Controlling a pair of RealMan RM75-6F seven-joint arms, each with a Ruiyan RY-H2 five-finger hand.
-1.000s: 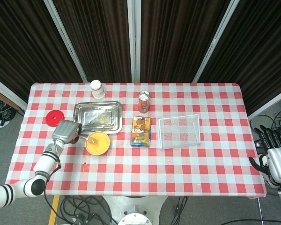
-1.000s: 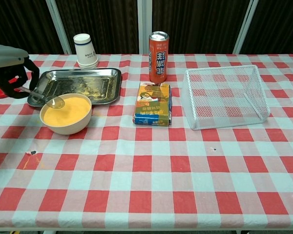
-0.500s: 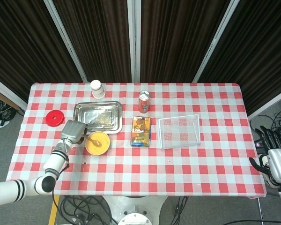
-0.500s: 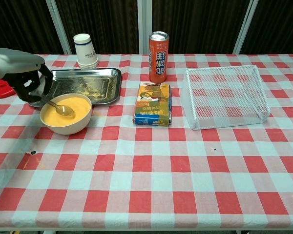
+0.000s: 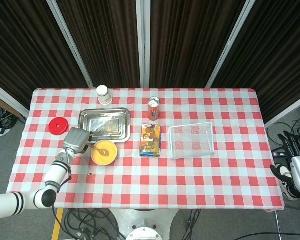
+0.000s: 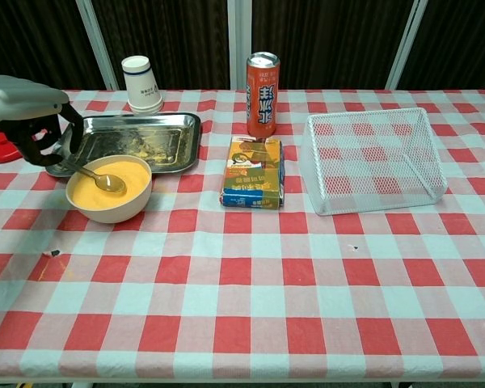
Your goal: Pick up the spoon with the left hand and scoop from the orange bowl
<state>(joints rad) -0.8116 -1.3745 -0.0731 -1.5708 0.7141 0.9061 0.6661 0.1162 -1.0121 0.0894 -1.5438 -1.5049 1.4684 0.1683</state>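
My left hand point(image 5: 77, 139) point(image 6: 28, 113) grips the handle of a metal spoon point(image 6: 97, 177) just left of the orange bowl point(image 5: 104, 153) point(image 6: 109, 190). The spoon point(image 5: 99, 150) slants down to the right, its bowl lying in the orange contents near the middle. My right hand point(image 5: 296, 169) hangs off the table's right edge with its fingers spread and nothing in it; the chest view does not show it.
A steel tray point(image 5: 104, 124) point(image 6: 133, 139) lies just behind the bowl. A paper cup point(image 5: 104, 95), a red lid point(image 5: 57, 126), an orange can point(image 5: 154, 108), a flat packet point(image 5: 151, 140) and a white wire basket point(image 5: 191, 140) stand on the checked cloth.
My left hand moved right from beside the bowl, carrying the spoon tip from the rim into the orange contents. It then shifted back slightly. The right hand barely moved.
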